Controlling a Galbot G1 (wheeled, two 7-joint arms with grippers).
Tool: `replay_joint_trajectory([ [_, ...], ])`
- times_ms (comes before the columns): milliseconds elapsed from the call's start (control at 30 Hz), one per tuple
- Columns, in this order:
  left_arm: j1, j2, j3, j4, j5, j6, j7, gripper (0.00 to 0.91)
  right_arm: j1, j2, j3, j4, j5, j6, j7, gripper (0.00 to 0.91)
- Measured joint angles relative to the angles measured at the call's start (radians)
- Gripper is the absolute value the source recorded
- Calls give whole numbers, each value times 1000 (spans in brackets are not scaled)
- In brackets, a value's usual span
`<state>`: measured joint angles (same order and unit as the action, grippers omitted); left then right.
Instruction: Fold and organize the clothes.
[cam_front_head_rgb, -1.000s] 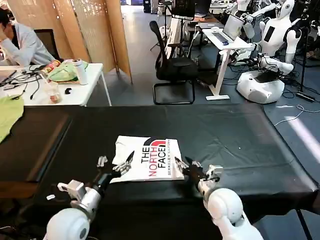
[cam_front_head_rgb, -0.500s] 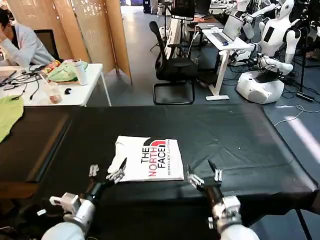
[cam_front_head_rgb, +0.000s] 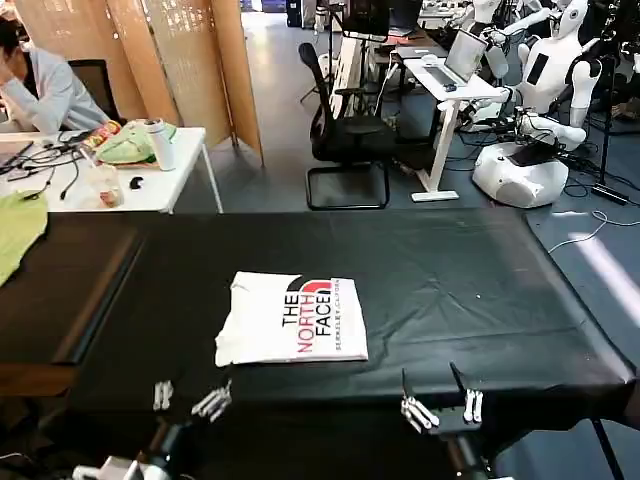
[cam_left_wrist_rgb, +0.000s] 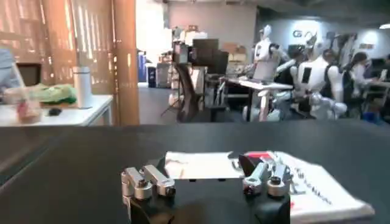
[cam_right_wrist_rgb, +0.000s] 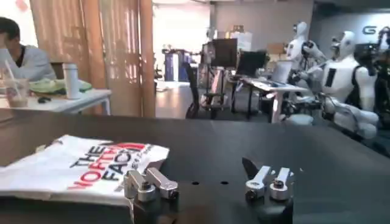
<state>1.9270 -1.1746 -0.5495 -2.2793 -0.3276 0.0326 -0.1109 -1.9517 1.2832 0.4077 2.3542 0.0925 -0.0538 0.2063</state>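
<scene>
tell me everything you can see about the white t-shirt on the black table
The white t-shirt is folded into a flat, roughly square packet of soft cotton-looking cloth, lying on the black table near its front edge. Its upper face shows a black and red "THE NORTH FACE" print, turned sideways in the head view. The edges are slightly uneven, with a small bulge at one far corner. Nothing touches it: the left gripper and right gripper hang open, nearer the robot.

The head camera looks forward and down over the black table (cam_front_head_rgb: 480, 290). Both wrist cameras sit low near its surface, apparently facing outward, sharing the folded T-shirt (cam_left_wrist_rgb: 201, 165) and the room behind.
</scene>
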Motion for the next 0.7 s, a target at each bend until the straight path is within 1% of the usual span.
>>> replay_joint_trajectory([
  [100, 51, 1, -22, -4, -5, -8, -4, 878, -35, 1, -4, 16, -6, -5, 17, 878],
  [233, 106, 4, -50, -13, -19, 2, -19, 878, -71, 8, -6, 30, -3, -7, 38, 878],
  [300, 123, 4, -54, -15, -20, 11, -26, 878, -81, 10, -7, 36, -2, -23, 47, 878],
  [367, 128, 3, -56, -18, -25, 21, -31, 878, -87, 11, -7, 39, -2, -32, 47, 878],
  [700, 129, 5, -81, -33, -39, 34, -27, 878, -94, 11, -7, 41, -1, -33, 45, 878],
])
